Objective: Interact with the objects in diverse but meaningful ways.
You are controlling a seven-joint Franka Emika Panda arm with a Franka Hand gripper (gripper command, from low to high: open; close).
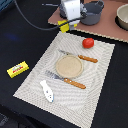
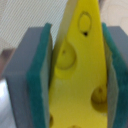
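Between the green pads (image 2: 41, 70) of the gripper (image 1: 68, 22), a yellow holed cheese wedge (image 2: 82, 70) is being held clamped on both flat faces, hanging above the far edge of the woven placemat (image 1: 102, 60), near the grey two-handled pot (image 1: 93, 12). Its tapered faces are making a risky grip: the wedge could be squeezing out of the jaws if pressure is uneven. The pot's inside is looking dark, its contents impossible to tell. On the mat, the tan round plate (image 1: 68, 66) is lying bare between the cutlery, with the red tomato (image 1: 88, 43) sitting beyond it.
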